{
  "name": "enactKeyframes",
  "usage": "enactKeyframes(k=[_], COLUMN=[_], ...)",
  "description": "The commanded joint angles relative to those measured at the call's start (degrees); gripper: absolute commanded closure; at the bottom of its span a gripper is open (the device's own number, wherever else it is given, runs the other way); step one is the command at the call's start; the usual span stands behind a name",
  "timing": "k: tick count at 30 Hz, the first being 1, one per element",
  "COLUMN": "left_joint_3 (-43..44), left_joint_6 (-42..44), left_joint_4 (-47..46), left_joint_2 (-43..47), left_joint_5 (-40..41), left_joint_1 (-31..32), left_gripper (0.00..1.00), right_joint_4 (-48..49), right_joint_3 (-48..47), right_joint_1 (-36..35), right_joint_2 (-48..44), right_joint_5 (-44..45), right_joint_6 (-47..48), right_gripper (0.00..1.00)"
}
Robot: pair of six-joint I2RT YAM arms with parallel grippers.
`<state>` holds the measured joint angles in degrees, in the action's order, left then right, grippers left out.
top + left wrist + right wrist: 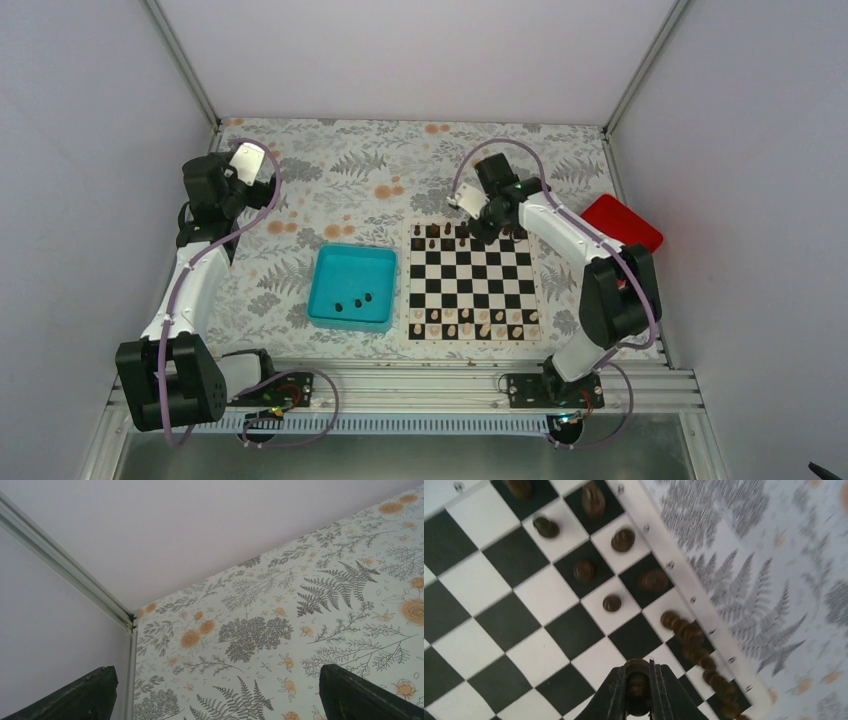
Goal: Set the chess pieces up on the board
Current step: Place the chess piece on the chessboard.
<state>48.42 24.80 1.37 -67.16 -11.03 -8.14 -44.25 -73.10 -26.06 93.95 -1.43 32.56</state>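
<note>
One dark chess piece sits pinched in the right gripper, jaws closed snugly on it, low over the board near its 12 o'clock edge, probably to fill a free square among the other dark chess pieces ranked there. Three more wait in the teal tray at the board's 9 o'clock. At the tray's 10 o'clock the left gripper is spread wide and empty, seemingly parked clear.

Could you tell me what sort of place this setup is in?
Probably a robot test cell: plain white walls on aluminium framing, a left arm and right arm bolted to a metal rail, and a board staged on a patterned tabletop.
</note>
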Motion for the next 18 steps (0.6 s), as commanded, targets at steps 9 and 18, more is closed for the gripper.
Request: enactKeyframes(k=[9, 18], left_joint_3=[0.97, 0.89], left_joint_6=[-0.3, -0.15], left_joint_4=[-0.31, -0.5], left_joint_2=[-0.37, -0.95], left_joint_5=[-0.14, -0.2], left_joint_1=[-0.25, -0.2], left_gripper=[0.0, 0.0], right_joint_4=[6.51, 8.77], right_joint_3=[7.23, 6.48], right_joint_1=[4.58, 6.73], right_joint_2=[3.75, 8.8], right_joint_5=[-5.45, -6.07], right_joint_6=[1.89, 2.71], right_gripper=[0.95, 0.94])
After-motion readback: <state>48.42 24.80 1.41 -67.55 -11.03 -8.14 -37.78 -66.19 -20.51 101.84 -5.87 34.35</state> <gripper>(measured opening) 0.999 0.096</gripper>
